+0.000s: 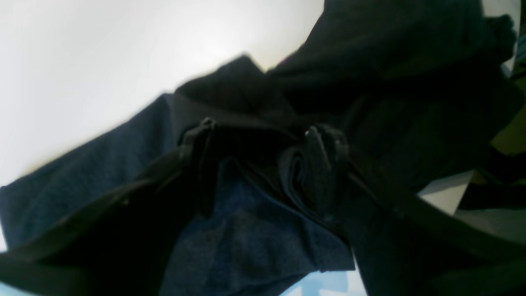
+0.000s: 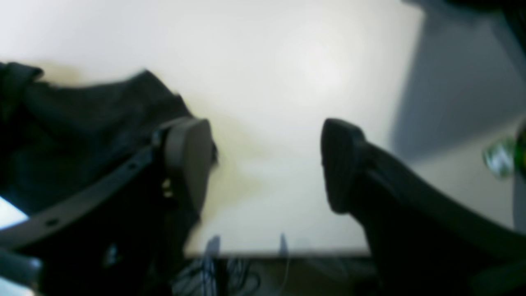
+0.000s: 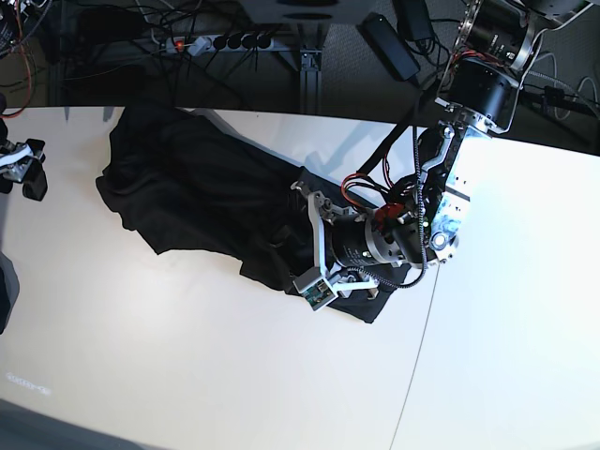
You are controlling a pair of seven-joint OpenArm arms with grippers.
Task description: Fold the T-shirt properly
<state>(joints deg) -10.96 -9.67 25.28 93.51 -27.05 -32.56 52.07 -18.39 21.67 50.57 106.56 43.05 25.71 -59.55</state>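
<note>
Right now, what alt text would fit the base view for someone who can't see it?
A dark T-shirt lies crumpled on a pale table, with the left gripper down in its bunched edge. The right gripper waits apart at the table's far side.

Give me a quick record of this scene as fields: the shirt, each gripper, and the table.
T-shirt: dark, crumpled in a heap on the table, not yet folded
Left gripper: down in the shirt's near edge, fingers spread, a fold of fabric against one finger; grip unclear
Right gripper: open, holding nothing, beside the shirt's edge
Table: pale, matte surface, shirt on its far half
Behind the table: power strip and cables on the floor
</note>
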